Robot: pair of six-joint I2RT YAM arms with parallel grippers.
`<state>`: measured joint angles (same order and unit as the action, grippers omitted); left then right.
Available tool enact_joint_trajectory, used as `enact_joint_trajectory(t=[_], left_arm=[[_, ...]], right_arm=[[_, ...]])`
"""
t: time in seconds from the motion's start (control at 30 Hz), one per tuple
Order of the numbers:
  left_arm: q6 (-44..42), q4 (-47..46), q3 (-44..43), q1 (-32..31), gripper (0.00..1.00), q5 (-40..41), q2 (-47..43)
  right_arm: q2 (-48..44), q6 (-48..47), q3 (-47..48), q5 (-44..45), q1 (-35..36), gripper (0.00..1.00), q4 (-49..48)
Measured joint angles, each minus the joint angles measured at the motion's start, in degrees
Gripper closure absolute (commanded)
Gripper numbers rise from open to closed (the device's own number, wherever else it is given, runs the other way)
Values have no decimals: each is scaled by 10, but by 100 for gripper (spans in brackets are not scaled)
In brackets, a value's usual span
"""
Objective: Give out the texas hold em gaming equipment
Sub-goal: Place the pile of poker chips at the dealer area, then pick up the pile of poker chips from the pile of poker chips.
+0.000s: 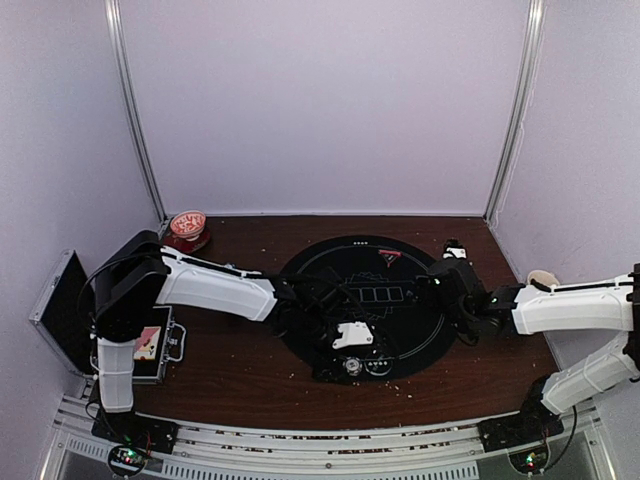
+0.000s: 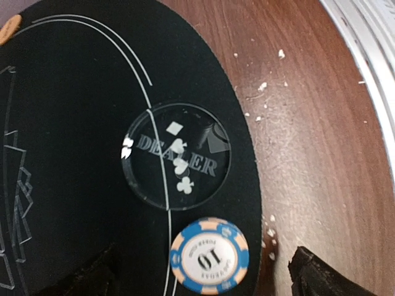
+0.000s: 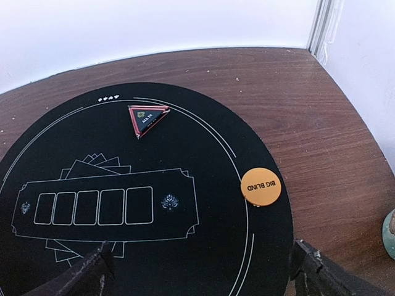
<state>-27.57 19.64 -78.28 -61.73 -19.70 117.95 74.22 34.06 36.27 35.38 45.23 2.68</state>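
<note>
Crumbs [image 2: 262, 86] litter the wooden table [image 2: 321, 154] beside the mat [image 2: 74, 111], near the blue chip [image 2: 209, 254].

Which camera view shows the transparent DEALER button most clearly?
Left wrist view: the DEALER button sits mid-frame, lettering readable. Top external shows it only as a small disc near the front edge of the mat; right wrist misses it.

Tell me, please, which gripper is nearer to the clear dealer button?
Left. The left gripper hangs just above the dealer button at the mat's near edge; the right gripper sits at the mat's right side, well away.
</note>
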Motion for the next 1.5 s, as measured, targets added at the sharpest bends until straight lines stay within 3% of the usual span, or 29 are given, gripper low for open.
enact_joint_trajectory(t=[0.3,0.6,0.8,1.0,1.33,1.5], left_arm=[[3,14,33,22,2,51,-181],[39,-47,97,174,2,160,-304],[50,-70,137,285,2,185,-308],[57,-76,139,356,7,170,-271],[38,-53,142,366,24,137,-229],[18,-32,142,391,26,87,-206]], right_arm=[[-1,0,-2,-8,0,0,-3],[-1,-2,-2,-25,0,0,-8],[-1,-5,-2,-40,0,0,-9],[1,-7,-2,-49,0,0,-9],[1,-9,-2,-52,0,0,-9],[1,-9,-2,-55,0,0,-9]])
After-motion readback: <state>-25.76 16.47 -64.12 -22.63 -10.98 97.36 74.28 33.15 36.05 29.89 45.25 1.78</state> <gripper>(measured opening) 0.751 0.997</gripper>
